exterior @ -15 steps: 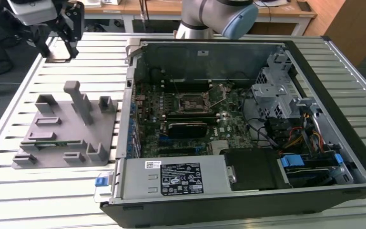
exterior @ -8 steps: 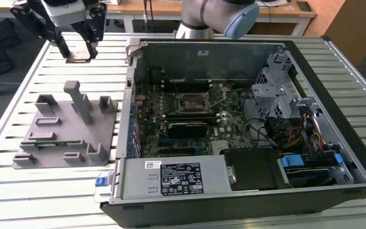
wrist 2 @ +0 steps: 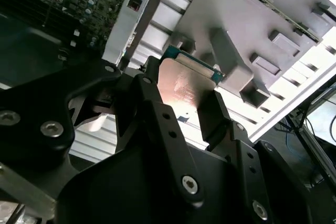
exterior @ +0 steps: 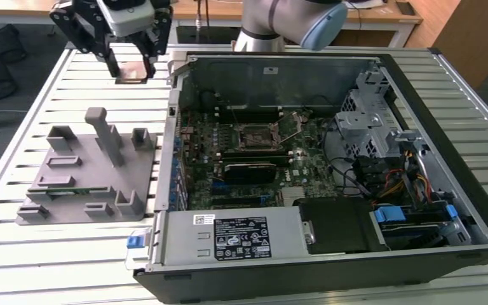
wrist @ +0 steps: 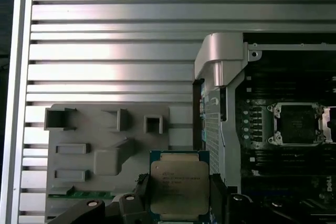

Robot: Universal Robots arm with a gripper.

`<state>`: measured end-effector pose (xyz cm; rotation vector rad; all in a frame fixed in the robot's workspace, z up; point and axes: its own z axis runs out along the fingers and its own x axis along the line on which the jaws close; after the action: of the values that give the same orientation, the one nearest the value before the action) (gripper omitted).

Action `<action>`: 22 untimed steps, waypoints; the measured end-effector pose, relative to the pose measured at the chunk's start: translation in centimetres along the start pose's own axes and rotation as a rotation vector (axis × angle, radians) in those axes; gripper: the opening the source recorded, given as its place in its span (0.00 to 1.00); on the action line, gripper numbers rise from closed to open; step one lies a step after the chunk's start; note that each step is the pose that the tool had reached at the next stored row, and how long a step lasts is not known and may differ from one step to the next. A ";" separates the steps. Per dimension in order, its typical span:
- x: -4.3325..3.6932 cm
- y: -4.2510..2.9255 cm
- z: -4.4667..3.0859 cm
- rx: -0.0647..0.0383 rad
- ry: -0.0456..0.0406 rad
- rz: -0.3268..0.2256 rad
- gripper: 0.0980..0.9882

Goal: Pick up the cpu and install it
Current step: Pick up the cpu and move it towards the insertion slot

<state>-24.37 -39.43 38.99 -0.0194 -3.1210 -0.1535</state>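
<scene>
Holding the cpu (exterior: 134, 75) aloft in my gripper (exterior: 131, 68).
My fingers pinch its opposite edges, silvery top showing, above the slatted table (exterior: 58, 267) near the open computer case (exterior: 312, 279).

Grey fixture (exterior: 91, 171), open computer case (exterior: 269, 79)

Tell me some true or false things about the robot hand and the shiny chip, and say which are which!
1. The hand holds the cpu. True.
2. The cpu sits in the socket. False: the socket is empty, and the cpu is in the hand, outside the computer case.
3. The grey fixture block is inside the computer case. False: it stands on the table beside the computer case.
4. The computer case lies open. True.
</scene>
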 end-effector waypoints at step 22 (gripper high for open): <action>-9.88 0.77 0.80 0.000 0.0000 0.000 0.50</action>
<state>-14.49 -38.69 38.09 -0.0196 -3.1210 -0.1534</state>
